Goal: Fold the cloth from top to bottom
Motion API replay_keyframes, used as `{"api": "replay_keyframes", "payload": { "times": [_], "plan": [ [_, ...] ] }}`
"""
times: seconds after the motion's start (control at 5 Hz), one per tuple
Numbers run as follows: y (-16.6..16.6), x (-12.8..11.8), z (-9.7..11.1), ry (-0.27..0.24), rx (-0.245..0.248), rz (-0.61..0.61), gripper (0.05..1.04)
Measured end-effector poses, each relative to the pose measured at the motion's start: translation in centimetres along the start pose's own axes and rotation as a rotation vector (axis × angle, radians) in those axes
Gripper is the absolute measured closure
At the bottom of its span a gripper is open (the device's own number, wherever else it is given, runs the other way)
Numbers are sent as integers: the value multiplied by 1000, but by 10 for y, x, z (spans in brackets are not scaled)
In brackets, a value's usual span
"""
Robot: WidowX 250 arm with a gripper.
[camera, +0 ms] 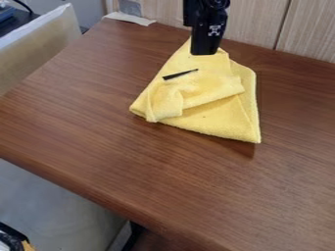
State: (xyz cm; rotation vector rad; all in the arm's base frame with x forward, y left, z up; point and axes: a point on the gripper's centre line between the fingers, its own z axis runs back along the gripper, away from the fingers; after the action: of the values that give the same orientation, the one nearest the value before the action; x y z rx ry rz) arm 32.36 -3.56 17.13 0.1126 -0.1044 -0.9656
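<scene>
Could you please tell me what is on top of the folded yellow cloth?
On the folded yellow cloth shows a thin black strip; anything between the cloth's layers is covered and cannot be seen.

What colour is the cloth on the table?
The cloth is yellow all over, and it shows best in the camera view.
</scene>
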Motion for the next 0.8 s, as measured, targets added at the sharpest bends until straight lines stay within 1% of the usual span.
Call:
{"api": "replay_keyframes", "payload": {
  "times": [0.2, 0.4, 0.6, 0.8],
  "plan": [
    [-1, 0, -11, 25, -27, 2, 83],
    [18, 6, -26, 60, -51, 43, 83],
    [44, 16, -31, 56, -49, 90, 83],
    [67, 34, -39, 22, -48, 110, 83]
  ]
}}
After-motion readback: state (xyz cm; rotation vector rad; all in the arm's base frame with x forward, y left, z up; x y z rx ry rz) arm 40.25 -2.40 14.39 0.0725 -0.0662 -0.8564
